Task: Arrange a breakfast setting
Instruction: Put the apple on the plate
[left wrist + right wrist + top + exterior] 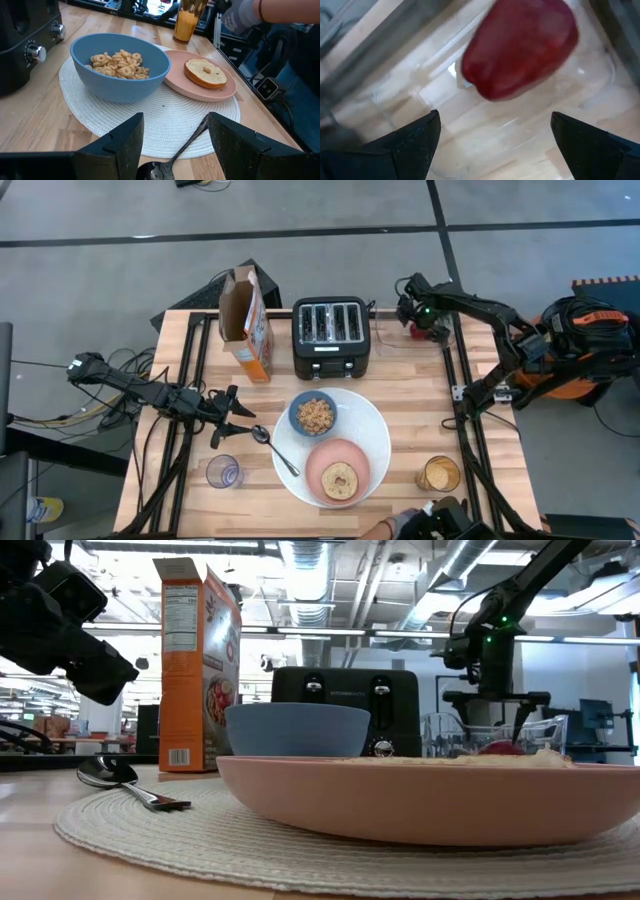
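Wooden tabletop [410, 395] fills the middle of the high view; at lower centre the white placemat [372, 430] already carries the blue bowl [313, 416] of cereal [315, 414] and the pink plate [338, 470] with the bagel half [340, 479]; the spoon [275, 448] lies across its left edge. By my reading most is done; the red fruit [520, 47], in a clear container at upper right, remains. Right tool [495, 137] hovers over it, fingers apart; left tool [236, 419], fingers apart, sits beside the spoon.
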